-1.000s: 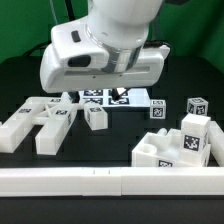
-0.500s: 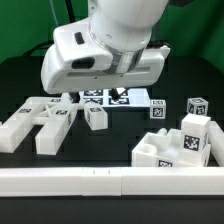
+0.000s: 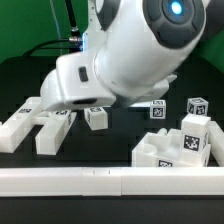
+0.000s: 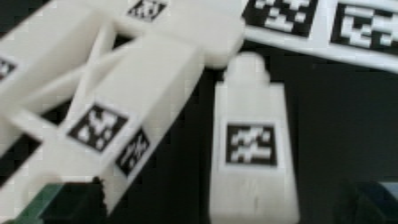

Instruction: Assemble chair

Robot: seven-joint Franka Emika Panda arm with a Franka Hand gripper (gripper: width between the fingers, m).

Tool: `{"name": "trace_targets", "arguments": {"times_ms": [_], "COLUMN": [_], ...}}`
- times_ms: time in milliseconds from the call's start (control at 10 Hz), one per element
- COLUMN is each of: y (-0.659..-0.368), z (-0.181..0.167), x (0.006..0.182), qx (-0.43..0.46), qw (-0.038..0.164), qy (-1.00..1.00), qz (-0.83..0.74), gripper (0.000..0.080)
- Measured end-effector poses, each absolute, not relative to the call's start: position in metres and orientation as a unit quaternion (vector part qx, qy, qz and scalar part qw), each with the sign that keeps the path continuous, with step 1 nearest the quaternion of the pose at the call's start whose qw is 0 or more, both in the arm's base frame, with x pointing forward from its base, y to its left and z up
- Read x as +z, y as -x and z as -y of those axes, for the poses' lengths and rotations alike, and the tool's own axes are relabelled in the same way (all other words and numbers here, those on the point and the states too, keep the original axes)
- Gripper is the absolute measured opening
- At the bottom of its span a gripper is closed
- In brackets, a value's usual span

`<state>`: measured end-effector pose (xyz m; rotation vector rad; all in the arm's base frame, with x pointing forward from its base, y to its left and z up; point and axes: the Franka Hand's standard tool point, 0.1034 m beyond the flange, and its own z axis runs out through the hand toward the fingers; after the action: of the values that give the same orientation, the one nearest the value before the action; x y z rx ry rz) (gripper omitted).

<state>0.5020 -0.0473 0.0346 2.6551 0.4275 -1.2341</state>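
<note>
On my feed, the black table (image 3: 110, 145) carried white chair parts: long pieces (image 3: 40, 125), a small block (image 3: 96, 117), tagged cubes (image 3: 158, 109), a blocky piece (image 3: 175, 148), plus a border rail (image 3: 110, 182) alongside.

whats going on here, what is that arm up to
The arm leans low over the flat white chair parts on the exterior view's left. Its wrist camera looks closely at a long tagged piece lying beside them. The blocky part sits apart, untouched. The arm isn't holding anything.

The chunky white plastic chair parts (image 3: 48, 132) look smooth and matt. At twelve o'clock, the arm's rounded white plastic shell (image 3: 130, 60) is glossy. The black surface (image 3: 115, 150) beneath appears dull and matt.
</note>
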Motion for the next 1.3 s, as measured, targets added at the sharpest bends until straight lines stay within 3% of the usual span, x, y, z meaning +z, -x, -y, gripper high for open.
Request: {"name": "trace_targets", "arguments": {"times_ms": [400, 800, 900, 1000, 1100, 1200, 1300], "y": [-0.486, -0.475, -0.475, -0.475, -0.475, -0.475, -0.476], "z": [0.045, 0.043, 0.044, 0.043, 0.043, 0.042, 0.040], "x": [0.010, 0.002, 0.002, 0.002, 0.002, 0.002, 0.002], "qx": [-0.410, -0.411, -0.412, -0.412, -0.412, -0.412, -0.411], "qw": [0.091, 0.091, 0.091, 0.091, 0.091, 0.091, 0.092], "qy": [-0.895, -0.894, -0.894, -0.894, -0.894, -0.894, -0.894], "qz": [-0.149, -0.151, -0.151, -0.151, -0.152, -0.153, -0.154], "gripper": [0.0648, 0.0648, 0.0534, 0.0534, 0.0357, 0.0288, 0.0288]}}
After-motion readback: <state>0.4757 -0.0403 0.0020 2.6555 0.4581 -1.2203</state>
